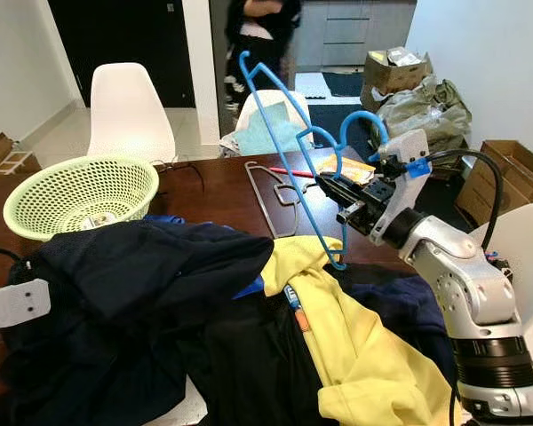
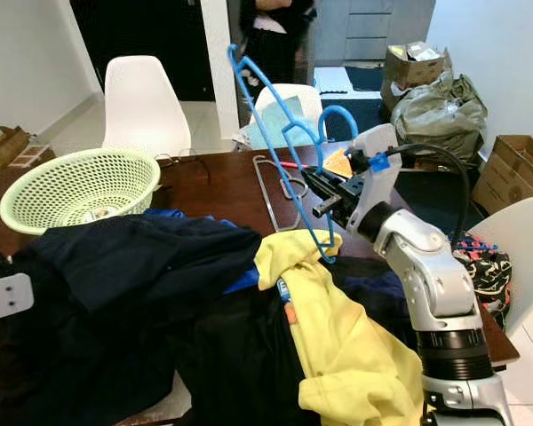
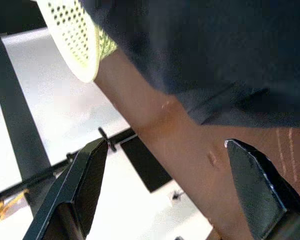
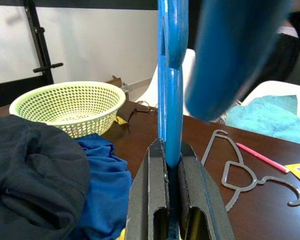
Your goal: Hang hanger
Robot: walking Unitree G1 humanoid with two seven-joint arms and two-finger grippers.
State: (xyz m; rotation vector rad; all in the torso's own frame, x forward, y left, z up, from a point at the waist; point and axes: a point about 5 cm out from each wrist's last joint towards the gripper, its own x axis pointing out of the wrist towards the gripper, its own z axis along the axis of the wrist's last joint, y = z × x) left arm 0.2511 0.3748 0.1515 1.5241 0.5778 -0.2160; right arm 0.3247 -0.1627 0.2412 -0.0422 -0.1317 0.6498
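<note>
Right pincer (image 1: pixel 336 189) is clamped tight on the blue hanger (image 1: pixel 289 133), holding it tilted above the dark wood worktop (image 1: pixel 213 195), hook end curling up near the wrist. Right wrist view confirms it: blue bar squeezed between the two black fingers (image 4: pixel 151 200). The hanger's lower corner dips close to the yellow garment (image 1: pixel 355 346) in the pile of dark clothes (image 1: pixel 133 293); touching or not, cannot tell.

A grey hanger (image 1: pixel 280 191) lies flat on the worktop just behind, a pink pen (image 4: pixel 262 157) beside it. A green mesh basket (image 1: pixel 80 191) sits at the far left of the worktop.

Left pincer (image 3: pixel 165 190) hangs low by the worktop edge, fingers spread wide, nothing between them.

Step in hand, as I judge it: hanger picked up and being carried. No rail or hook is visible, so the next move likely calls for the left pincer to go in to the dark garment while the right holds the hanger still.

A person stands in the background (image 1: pixel 262 27).
</note>
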